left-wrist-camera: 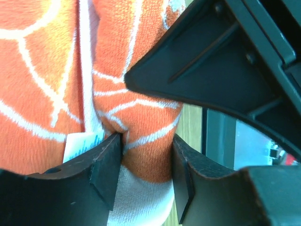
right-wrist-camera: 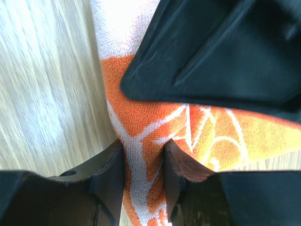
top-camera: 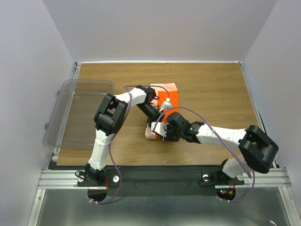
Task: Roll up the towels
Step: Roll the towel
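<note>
Towel (top-camera: 171, 94): one, partly bunched, lying mid-surface toward the far edge of the surface (top-camera: 221, 94). Left fingers (left-wrist-camera: 106, 165) are opening around a fold of it, and right fingers (right-wrist-camera: 110, 174) are clenched on another. Advice: both ends should turn together under even tension, so the roll stays tight and straight. Clear tub (top-camera: 80, 110): one, at the left edge.

Soft, even light from above fills the top view, which is sharp, with faint shadows on the wooden surface (top-camera: 211, 94). Both wrist views are bright; the towel (left-wrist-camera: 42, 70) weave reads fairly crisp, the near jaws blurred.
</note>
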### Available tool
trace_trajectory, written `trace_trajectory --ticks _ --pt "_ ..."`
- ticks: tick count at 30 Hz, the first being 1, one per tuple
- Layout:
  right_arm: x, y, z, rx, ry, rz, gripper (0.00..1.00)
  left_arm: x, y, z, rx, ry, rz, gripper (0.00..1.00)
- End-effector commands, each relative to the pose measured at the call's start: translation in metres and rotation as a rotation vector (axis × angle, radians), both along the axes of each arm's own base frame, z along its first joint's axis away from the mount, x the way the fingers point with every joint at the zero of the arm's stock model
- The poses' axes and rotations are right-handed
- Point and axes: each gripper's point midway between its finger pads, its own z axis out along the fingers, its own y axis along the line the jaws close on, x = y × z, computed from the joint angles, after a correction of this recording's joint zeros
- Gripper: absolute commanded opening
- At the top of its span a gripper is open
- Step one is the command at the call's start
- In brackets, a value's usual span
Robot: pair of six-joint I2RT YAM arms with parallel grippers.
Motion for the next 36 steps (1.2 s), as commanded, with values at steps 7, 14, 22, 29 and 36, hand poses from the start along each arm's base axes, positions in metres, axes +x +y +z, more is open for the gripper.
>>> trace_trajectory --ticks 7,14,22,29,36 --pt "-0.039 0.011 0.006 0.100 0.335 -0.001 0.07 0.043 0.052 0.086 -0.025 -0.348 0.210 0.66" --pt "-0.044 0.014 0.025 0.161 0.619 -0.046 0.06 0.073 0.095 0.135 -0.065 -0.640 0.458 0.73" --pt "-0.041 0.020 0.017 0.196 0.952 -0.076 0.06 0.054 0.111 0.169 -0.083 -0.890 0.589 0.79" --pt "-0.027 0.020 0.010 0.230 1.187 -0.066 0.07 0.002 0.089 0.119 0.032 -1.061 0.340 0.91" --pt "-0.014 0.015 0.000 0.222 1.355 -0.098 0.08 -0.014 0.063 0.088 0.048 -1.304 0.053 0.96"
